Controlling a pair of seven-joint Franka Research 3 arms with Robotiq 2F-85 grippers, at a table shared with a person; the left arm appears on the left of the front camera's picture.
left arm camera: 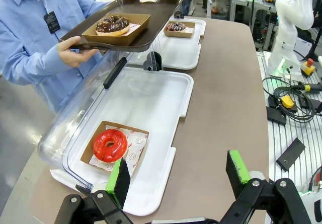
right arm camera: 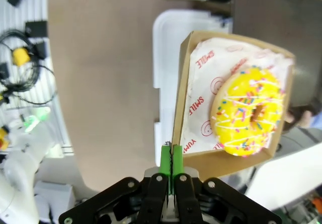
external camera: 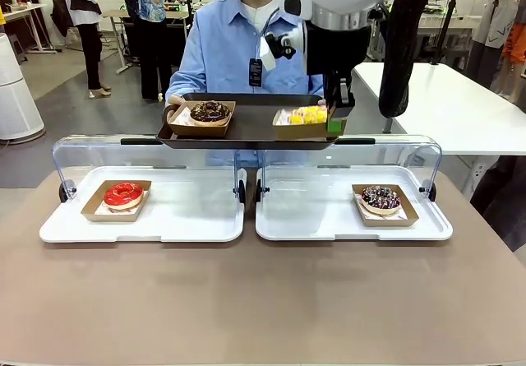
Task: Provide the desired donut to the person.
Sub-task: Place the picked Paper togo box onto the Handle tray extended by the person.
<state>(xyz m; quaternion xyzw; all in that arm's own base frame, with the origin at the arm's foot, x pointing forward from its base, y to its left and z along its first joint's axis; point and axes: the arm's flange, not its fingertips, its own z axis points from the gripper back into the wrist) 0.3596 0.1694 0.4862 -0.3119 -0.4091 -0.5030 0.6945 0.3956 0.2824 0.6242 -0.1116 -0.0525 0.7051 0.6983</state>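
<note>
The person (external camera: pixel 246 45) in a light blue shirt holds a dark serving tray (external camera: pixel 246 130) over the far edge of the table. On its left end a chocolate donut (external camera: pixel 210 111) sits in a cardboard tray. At its right end is a yellow sprinkled donut (external camera: pixel 307 115) (right arm camera: pixel 250 112) in its own cardboard tray (right arm camera: pixel 187 83). My right gripper (external camera: pixel 334 123) (right arm camera: pixel 171 158) is shut on that cardboard tray's rim. My left gripper (left arm camera: pixel 178 176) hangs open above the near left of the table, well short of a red donut (left arm camera: pixel 110 145).
Two white display trays (external camera: pixel 205 210) (external camera: pixel 320 210) with raised clear lids (external camera: pixel 148 148) lie side by side. The left one holds the red donut (external camera: pixel 123 195), the right one a chocolate sprinkled donut (external camera: pixel 380 199). Cables and boxes (left arm camera: pixel 289 103) lie beside the table.
</note>
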